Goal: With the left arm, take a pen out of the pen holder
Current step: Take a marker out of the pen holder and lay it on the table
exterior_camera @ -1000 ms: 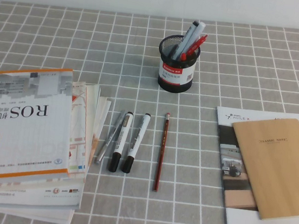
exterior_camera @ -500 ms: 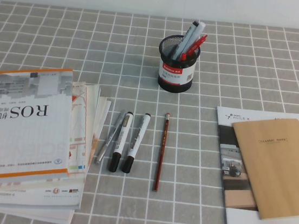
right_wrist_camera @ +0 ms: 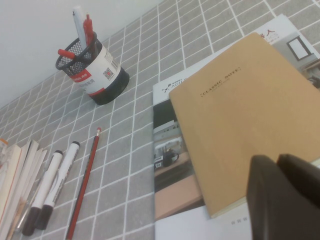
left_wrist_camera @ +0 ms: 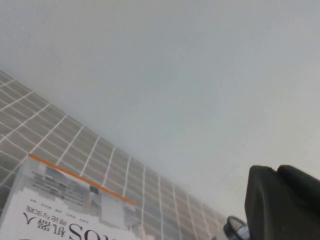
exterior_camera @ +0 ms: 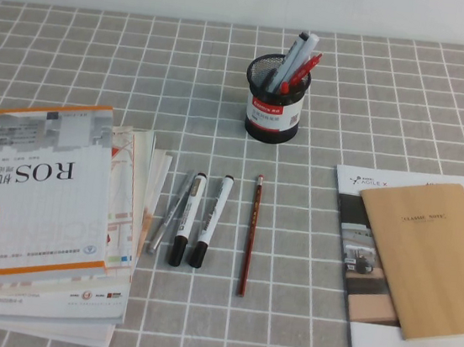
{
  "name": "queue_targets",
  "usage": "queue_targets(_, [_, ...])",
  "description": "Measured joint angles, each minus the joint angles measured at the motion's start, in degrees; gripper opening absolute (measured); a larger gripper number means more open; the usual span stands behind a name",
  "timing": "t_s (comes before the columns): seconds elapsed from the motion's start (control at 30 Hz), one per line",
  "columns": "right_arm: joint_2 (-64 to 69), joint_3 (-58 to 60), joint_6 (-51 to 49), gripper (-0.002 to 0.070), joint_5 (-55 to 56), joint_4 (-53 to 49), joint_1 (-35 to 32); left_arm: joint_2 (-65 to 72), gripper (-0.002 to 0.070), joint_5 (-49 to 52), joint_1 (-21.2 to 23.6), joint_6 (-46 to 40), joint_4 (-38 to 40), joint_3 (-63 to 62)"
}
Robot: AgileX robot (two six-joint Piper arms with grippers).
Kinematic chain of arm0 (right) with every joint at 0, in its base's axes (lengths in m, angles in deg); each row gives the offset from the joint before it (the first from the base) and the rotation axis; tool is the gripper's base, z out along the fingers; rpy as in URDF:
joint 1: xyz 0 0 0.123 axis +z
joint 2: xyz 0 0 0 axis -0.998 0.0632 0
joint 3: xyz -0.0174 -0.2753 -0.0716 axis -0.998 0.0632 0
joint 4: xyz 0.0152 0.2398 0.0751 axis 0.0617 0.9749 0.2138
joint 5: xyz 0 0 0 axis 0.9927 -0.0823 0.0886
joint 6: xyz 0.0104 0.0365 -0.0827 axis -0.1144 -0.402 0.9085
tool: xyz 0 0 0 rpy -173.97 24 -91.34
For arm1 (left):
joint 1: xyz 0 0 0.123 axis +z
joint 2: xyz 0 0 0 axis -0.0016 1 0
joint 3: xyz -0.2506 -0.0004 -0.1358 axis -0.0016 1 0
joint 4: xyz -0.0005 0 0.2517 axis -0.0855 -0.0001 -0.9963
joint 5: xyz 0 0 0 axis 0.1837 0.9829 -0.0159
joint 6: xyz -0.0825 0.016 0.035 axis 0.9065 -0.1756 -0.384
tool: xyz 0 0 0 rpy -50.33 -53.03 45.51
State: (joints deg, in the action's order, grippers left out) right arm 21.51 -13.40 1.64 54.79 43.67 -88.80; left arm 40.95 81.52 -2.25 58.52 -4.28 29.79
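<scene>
I see the left gripper (left_wrist_camera: 277, 172) only in its own wrist view, low at the frame's edge, jaws pressed together on nothing, with the book stack (left_wrist_camera: 60, 212) and the pale wall (left_wrist_camera: 175, 75) beyond it. The right gripper (right_wrist_camera: 276, 161) sits over the tan notebook (right_wrist_camera: 240, 115), its jaws also pressed together and empty.

From the high view, the black mesh pen holder (exterior_camera: 274, 111) stands upright at the far middle of the counter (exterior_camera: 394, 92), and the pens (exterior_camera: 295, 56) lean in it towards the right, grey ones and a red one. Nearer me a silver pen (exterior_camera: 171, 211), 2 markers (exterior_camera: 187, 219) and a red pencil (exterior_camera: 251, 234) lie side by side. The notebook rests on a brochure (exterior_camera: 354, 265) at the right
</scene>
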Motion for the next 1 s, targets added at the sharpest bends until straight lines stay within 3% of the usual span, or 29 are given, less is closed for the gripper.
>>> queue_targets(0.1, [0.0, 0.0, 0.0, -0.0013, 0.0, 0.0, 0.0, 7.9, -0.0002, 8.7, 0.0, -7.7, 1.9, -10.0])
queue_targets(0.33, [0.0, 0.0, 0.0, -0.0013, 0.0, 0.0, 0.0, 24.9, -0.0003, 19.2, -1.6, -41.5, 19.3, -25.7])
queue_targets(0.53, [0.0, 0.0, 0.0, -0.0013, 0.0, 0.0, 0.0, 35.7, -0.0003, 12.4, -1.6, -45.7, 29.7, -27.2])
queue_targets(0.63, [0.0, 0.0, 0.0, -0.0013, 0.0, 0.0, 0.0, 42.4, -0.0003, 12.3, -2.7, -54.7, 37.3, -28.9])
queue_targets(0.83, [0.0, 0.0, 0.0, -0.0013, 0.0, 0.0, 0.0, 57.5, -0.0003, 12.3, -11.2, -85.5, 50.2, -36.2])
queue_targets(1.0, [0.0, 0.0, 0.0, -0.0013, 0.0, 0.0, 0.0, 71.1, 0.0038, 3.6, -18.9, -98.3, 52.9, -42.0])
